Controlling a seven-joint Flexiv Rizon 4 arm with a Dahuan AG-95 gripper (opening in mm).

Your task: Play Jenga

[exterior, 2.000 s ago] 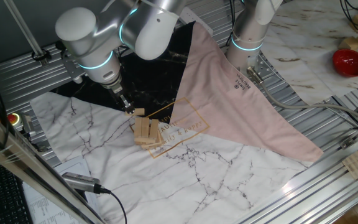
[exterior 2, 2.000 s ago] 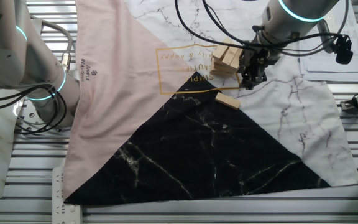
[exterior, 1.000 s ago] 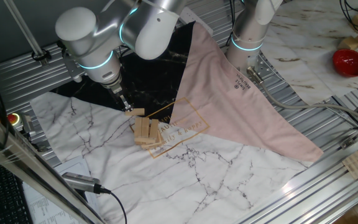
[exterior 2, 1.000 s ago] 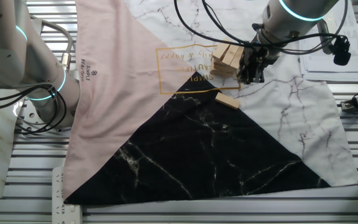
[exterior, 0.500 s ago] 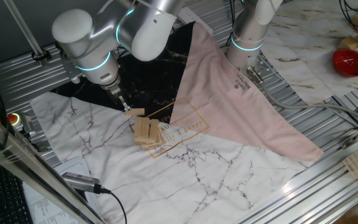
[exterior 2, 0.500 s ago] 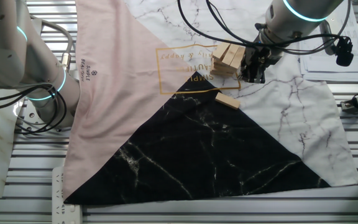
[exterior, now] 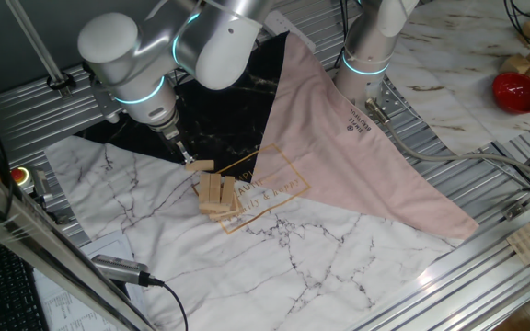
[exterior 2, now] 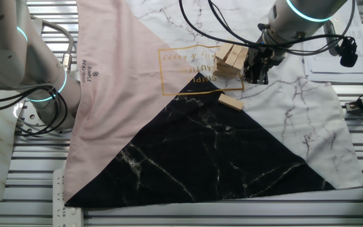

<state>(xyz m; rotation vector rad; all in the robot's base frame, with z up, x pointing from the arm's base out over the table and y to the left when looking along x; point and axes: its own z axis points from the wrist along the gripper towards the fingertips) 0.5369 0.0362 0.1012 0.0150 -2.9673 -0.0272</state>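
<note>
The cloth (exterior: pixel 357 175) covers the table, the Jenga (exterior: pixel 217 195) stack low near its middle. My claw (exterior: pixel 187 158) hangs just beside a loose block (exterior 2: pixel 230 102); I cannot tell its spread. I judge I'm between pulls; next needs careful alignment.

Tool (exterior 2: pixel 255 77) off to one side of Jenga stack (exterior 2: pixel 229 60) and 1 loose block (exterior 2: pixel 230 103), open cloth (exterior 2: pixel 219 157) beyond
</note>
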